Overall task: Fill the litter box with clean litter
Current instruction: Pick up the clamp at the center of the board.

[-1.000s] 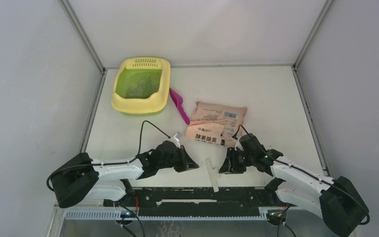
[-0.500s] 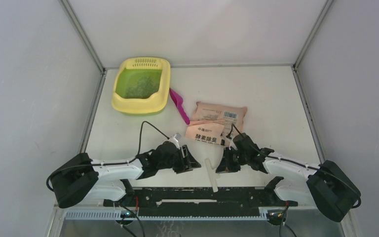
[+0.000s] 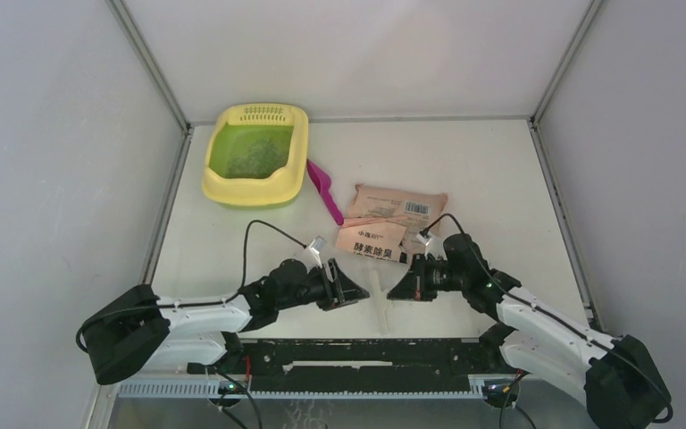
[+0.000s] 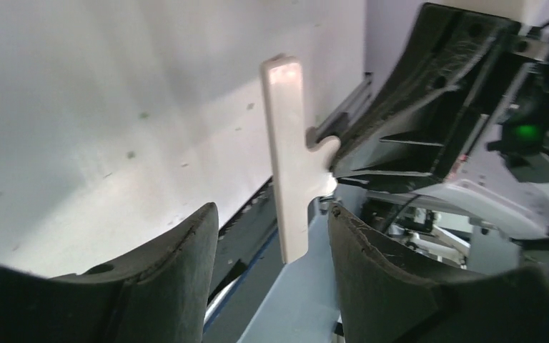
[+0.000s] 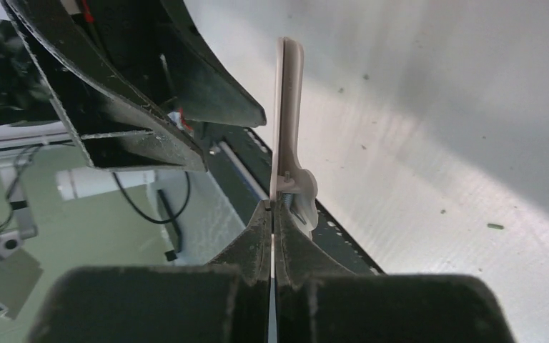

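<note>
White clip [image 3: 380,308] pinched at its tab by the closed right gripper [image 3: 398,290].
The left gripper [image 3: 354,293] is open just short of the clip without gripping. The litter box [image 3: 223,191], holding litter [image 3: 252,157], is seen far left on the table [image 3: 500,170].

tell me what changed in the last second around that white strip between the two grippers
The right gripper shut on the side tab of the white strip. The left gripper edged right and opened, and it is just short of the strip without gripping it. The strip shifted slightly away from the near edge. The litter box, bag and scoop stayed put.
</note>
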Action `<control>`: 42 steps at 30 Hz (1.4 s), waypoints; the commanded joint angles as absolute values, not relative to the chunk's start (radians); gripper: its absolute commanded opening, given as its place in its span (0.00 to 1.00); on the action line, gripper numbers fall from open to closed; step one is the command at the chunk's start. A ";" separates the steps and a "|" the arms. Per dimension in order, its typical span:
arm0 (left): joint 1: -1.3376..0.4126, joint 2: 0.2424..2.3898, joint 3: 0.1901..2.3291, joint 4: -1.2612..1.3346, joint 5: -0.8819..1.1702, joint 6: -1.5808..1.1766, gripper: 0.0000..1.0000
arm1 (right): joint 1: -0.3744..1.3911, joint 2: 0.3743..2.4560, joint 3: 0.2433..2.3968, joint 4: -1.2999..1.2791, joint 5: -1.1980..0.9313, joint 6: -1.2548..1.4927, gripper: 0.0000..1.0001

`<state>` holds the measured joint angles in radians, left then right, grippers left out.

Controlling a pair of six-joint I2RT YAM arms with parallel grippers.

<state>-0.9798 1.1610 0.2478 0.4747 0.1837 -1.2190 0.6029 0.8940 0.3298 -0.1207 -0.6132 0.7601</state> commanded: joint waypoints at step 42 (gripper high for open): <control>-1.012 1.471 0.150 1.445 0.272 -1.533 0.08 | 0.529 0.769 0.345 0.016 -0.788 0.951 0.47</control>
<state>-1.0061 1.5108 0.1268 1.3788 0.2546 -1.5124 0.5549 0.8173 0.3111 0.0612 -0.7628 0.9951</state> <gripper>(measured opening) 0.113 0.348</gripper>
